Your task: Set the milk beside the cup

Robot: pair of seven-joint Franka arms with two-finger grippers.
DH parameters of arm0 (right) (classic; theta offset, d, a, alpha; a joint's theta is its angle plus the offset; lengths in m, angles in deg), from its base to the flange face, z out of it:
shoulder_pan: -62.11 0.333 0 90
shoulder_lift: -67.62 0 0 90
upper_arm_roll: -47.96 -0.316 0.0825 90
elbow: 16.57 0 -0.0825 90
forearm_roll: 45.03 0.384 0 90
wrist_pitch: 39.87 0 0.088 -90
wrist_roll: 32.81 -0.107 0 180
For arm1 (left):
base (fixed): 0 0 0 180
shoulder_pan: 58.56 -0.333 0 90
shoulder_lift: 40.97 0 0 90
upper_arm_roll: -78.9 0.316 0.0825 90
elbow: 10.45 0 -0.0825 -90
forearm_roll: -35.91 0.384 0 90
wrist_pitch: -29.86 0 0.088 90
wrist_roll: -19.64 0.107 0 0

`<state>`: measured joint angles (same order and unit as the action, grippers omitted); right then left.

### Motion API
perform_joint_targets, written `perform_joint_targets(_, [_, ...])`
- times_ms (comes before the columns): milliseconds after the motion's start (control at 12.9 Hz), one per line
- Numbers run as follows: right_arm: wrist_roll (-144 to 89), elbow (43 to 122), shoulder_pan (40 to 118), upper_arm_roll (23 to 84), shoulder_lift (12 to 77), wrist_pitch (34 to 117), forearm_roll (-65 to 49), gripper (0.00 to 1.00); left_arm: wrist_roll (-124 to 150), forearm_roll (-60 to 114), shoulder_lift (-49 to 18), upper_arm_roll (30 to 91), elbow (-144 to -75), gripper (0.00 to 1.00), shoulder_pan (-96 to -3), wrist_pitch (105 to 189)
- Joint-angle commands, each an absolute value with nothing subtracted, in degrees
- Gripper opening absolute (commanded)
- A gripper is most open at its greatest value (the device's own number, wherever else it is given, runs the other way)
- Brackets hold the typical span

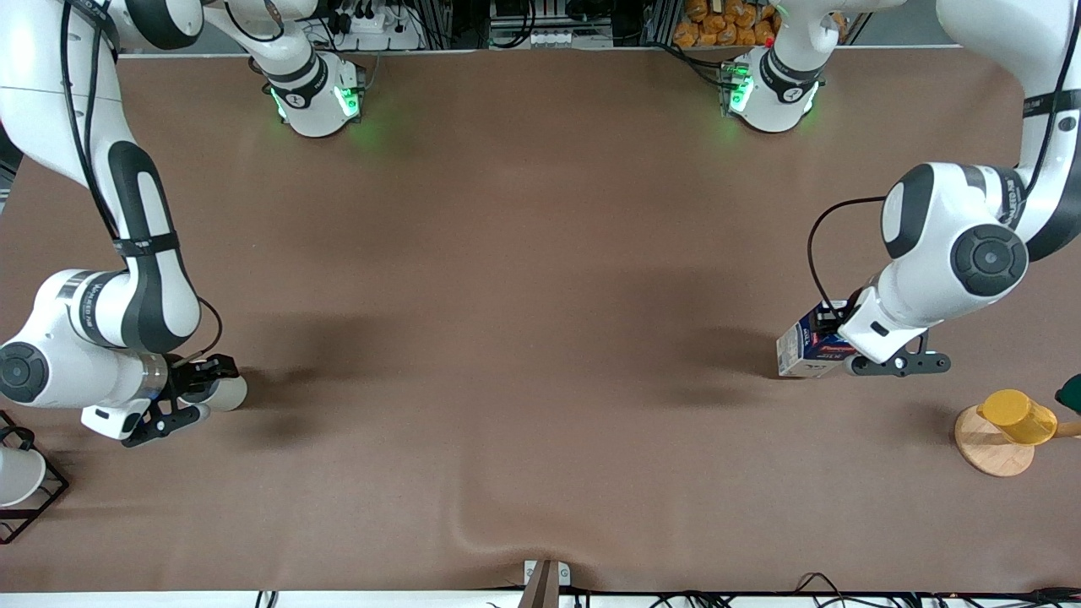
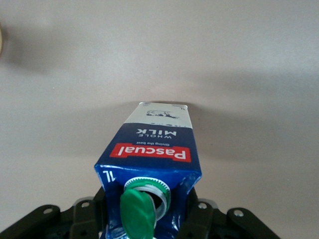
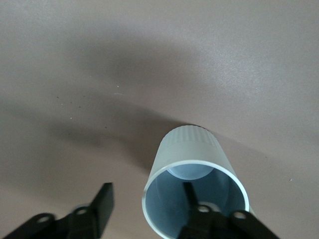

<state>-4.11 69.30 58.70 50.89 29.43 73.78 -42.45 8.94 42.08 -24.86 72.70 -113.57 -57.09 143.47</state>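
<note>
The milk (image 1: 802, 344) is a dark blue carton with a red band and white sides, toward the left arm's end of the table. My left gripper (image 1: 834, 336) is shut on its top. In the left wrist view the fingers (image 2: 199, 206) press both sides of the milk (image 2: 154, 144) beside its green cap (image 2: 138, 211). The cup (image 1: 226, 393), pale grey, stands toward the right arm's end. My right gripper (image 1: 201, 382) is open and straddles its wall. In the right wrist view one finger (image 3: 189, 195) is inside the cup (image 3: 192, 149) and the other stays apart outside.
A yellow cup (image 1: 1018, 415) lies on a round wooden coaster (image 1: 990, 449) near the left arm's end, with a dark green object (image 1: 1071, 393) at the edge. A white cup in a black wire frame (image 1: 19, 480) sits at the right arm's end. The brown cloth has a crease (image 1: 473, 539).
</note>
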Motion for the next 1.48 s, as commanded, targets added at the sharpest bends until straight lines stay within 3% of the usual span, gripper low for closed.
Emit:
perform_joint_targets(0, [-4.0,68.1,58.3,50.7,28.8,73.4,-41.4,0.00,9.7,40.1,-27.9,71.5,-113.2,0.59,-57.5,140.4])
perform_joint_targets(622, [-3.4,67.6,59.8,50.5,31.7,71.6,-42.0,0.00,9.3,39.4,-31.0,69.2,-107.7,0.59,-57.3,131.6])
perform_joint_targets(1399, [15.3,56.8,82.9,50.5,31.2,72.1,-41.9,0.00,9.2,39.2,-32.8,68.7,-106.9,0.59,-57.9,129.1])
